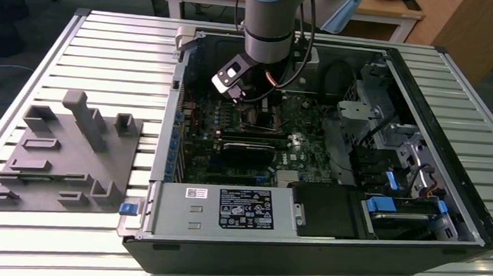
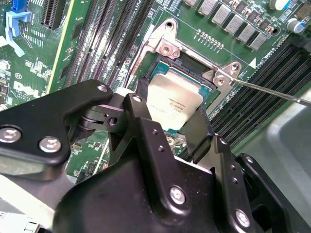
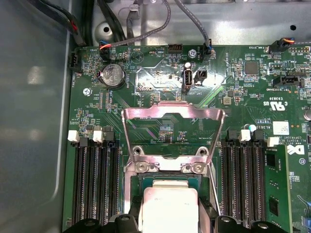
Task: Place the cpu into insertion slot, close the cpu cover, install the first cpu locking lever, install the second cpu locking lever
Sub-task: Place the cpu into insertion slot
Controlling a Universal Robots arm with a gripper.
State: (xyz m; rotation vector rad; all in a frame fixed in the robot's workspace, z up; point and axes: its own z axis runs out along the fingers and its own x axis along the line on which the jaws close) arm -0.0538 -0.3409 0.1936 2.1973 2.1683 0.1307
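Observation:
In both wrist views the cpu [image 2: 176,99] [image 3: 167,208], a flat square chip with a dull metallic top, sits between my black fingers [image 2: 146,133]. My gripper [image 2: 170,115] [image 3: 168,222] is part open around it, right over the insertion slot [image 2: 187,65], a dark square socket with a silvery rim on the green board. The cpu cover [image 3: 146,112], a thin silvery frame, stands flipped open behind the socket. A thin locking lever [image 2: 272,90] sticks out sideways from the socket's corner. In the exterior view my gripper [image 1: 257,110] hangs inside the open computer case.
Long black memory slots [image 3: 92,184] [image 3: 248,179] flank the socket on both sides. The case walls [image 1: 176,109] surround the board, with a power supply [image 1: 226,206] and drive bays [image 1: 396,184]. A grey fixture [image 1: 60,153] lies on the slatted table at the exterior view's left.

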